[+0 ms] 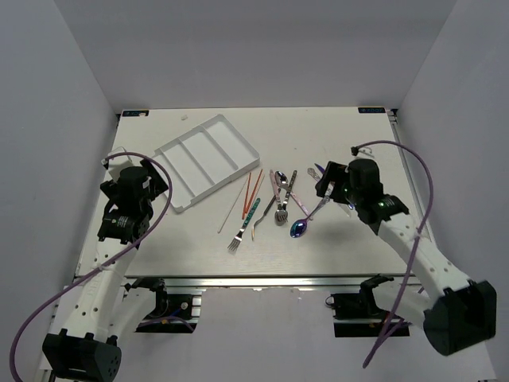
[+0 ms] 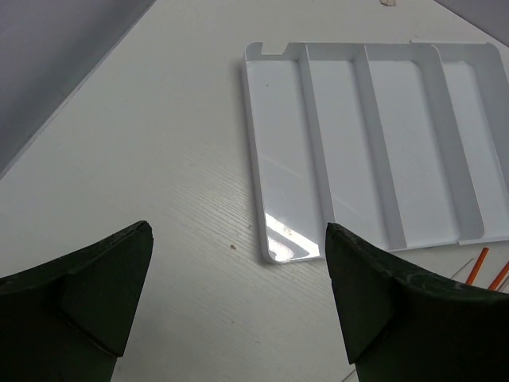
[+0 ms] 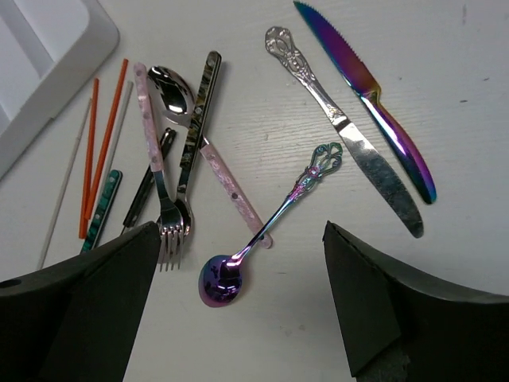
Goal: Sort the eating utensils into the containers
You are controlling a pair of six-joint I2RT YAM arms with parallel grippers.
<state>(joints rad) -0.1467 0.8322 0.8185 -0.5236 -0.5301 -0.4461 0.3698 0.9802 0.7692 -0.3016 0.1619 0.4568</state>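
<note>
The white compartment tray (image 1: 208,159) lies at the back left of the table; it also shows in the left wrist view (image 2: 374,151) with nothing in it. Utensils lie in a loose pile at the middle: an iridescent spoon (image 3: 262,231), silver knife (image 3: 350,139), iridescent knife (image 3: 374,99), silver fork (image 3: 163,199), silver spoon (image 3: 171,91), teal-handled fork (image 1: 243,227), orange-red chopsticks (image 3: 99,155). My right gripper (image 3: 242,298) is open above the iridescent spoon (image 1: 300,228). My left gripper (image 2: 238,294) is open over bare table near the tray's corner.
A pale chopstick (image 1: 232,208) lies left of the pile. A pink-handled piece (image 3: 235,191) lies under the iridescent spoon's handle. Grey walls enclose the table on three sides.
</note>
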